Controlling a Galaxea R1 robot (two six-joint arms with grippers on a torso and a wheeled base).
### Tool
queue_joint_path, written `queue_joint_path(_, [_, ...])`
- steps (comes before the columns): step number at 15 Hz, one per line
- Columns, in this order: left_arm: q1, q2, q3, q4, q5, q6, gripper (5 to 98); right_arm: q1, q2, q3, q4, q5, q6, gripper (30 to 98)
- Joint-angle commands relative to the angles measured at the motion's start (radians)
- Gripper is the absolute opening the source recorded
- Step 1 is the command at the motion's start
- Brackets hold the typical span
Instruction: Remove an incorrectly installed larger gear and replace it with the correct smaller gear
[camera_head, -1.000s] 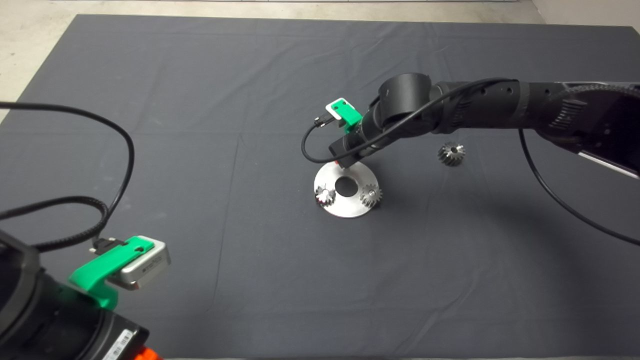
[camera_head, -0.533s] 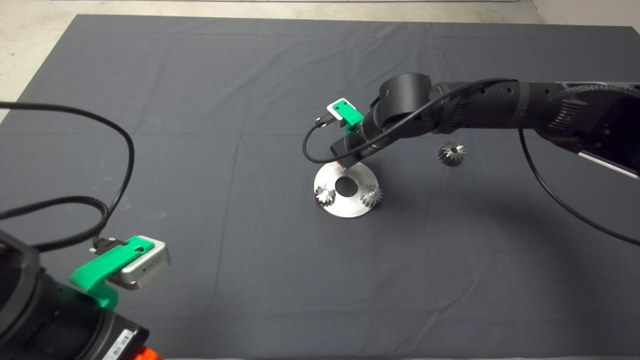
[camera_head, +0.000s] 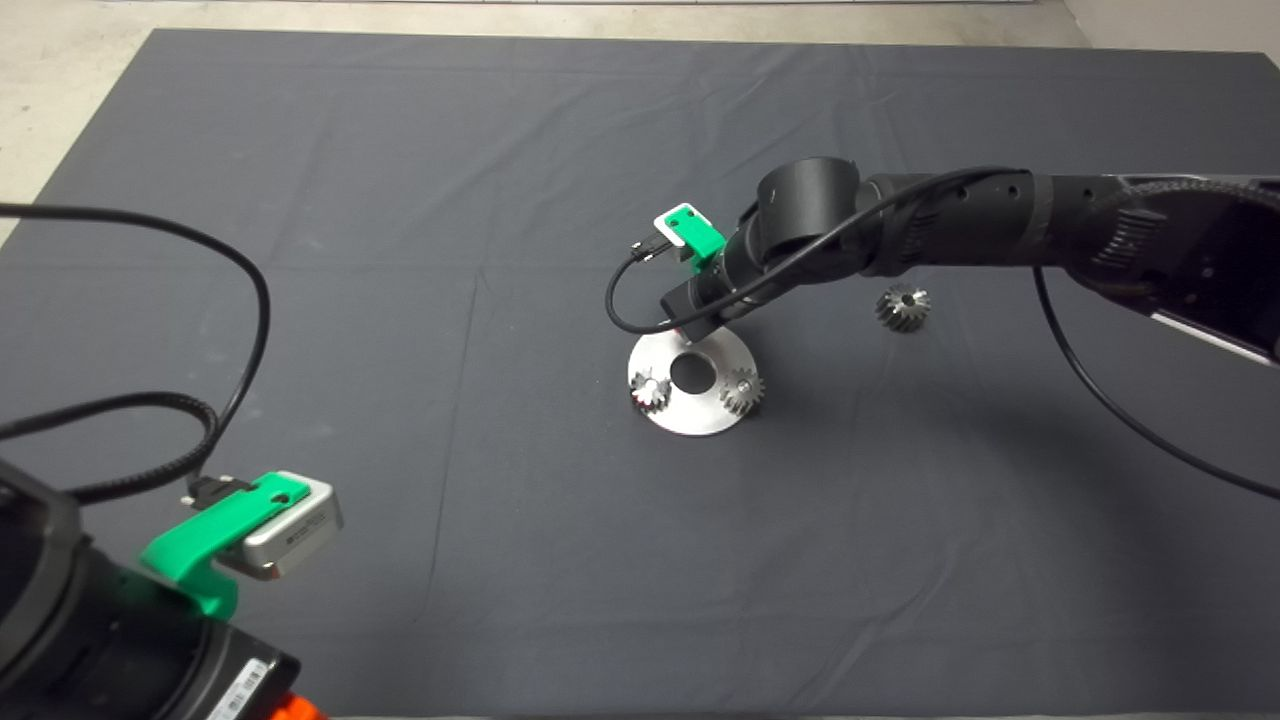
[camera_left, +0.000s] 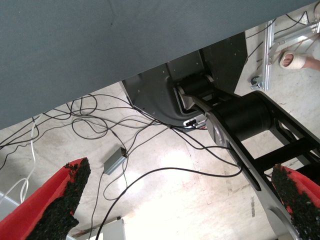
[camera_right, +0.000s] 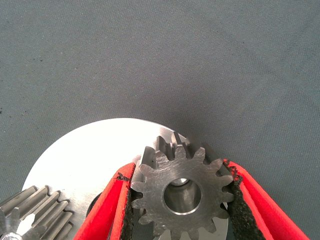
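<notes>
The smaller gear (camera_right: 183, 194) sits at the far edge of the round silver plate (camera_right: 95, 157), bore facing the wrist camera, axis roughly upright. The right tool (camera_right: 183, 200) is closed on it, pads against opposite teeth. The larger gear (camera_head: 903, 307) lies on the desk (camera_head: 400, 200), apart from the plate. The left tool (camera_left: 175, 200) is parked at the lower left, fingers wide apart.

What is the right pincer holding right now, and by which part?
The right pincer grips a silver gear by its toothed rim, one pad on each opposite side, over the round plate. The left pincer holds nothing.
</notes>
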Motion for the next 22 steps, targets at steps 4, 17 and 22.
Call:
queue_joint_path(4, [-0.004, -0.002, 0.009, 0.006, -0.006, 0.0, 92.9, 0.027, 0.009, -0.019, -0.036, 0.004, 0.006, 41.1])
queue_joint_path(17, [-0.004, -0.002, 0.009, 0.006, -0.006, 0.0, 92.9, 0.031, 0.026, -0.062, -0.031, 0.006, 0.006, 41.4])
queue_joint_path(22, [-0.004, -0.002, 0.009, 0.006, -0.006, 0.0, 92.9, 0.031, 0.026, -0.061, -0.03, 0.006, 0.004, 42.6])
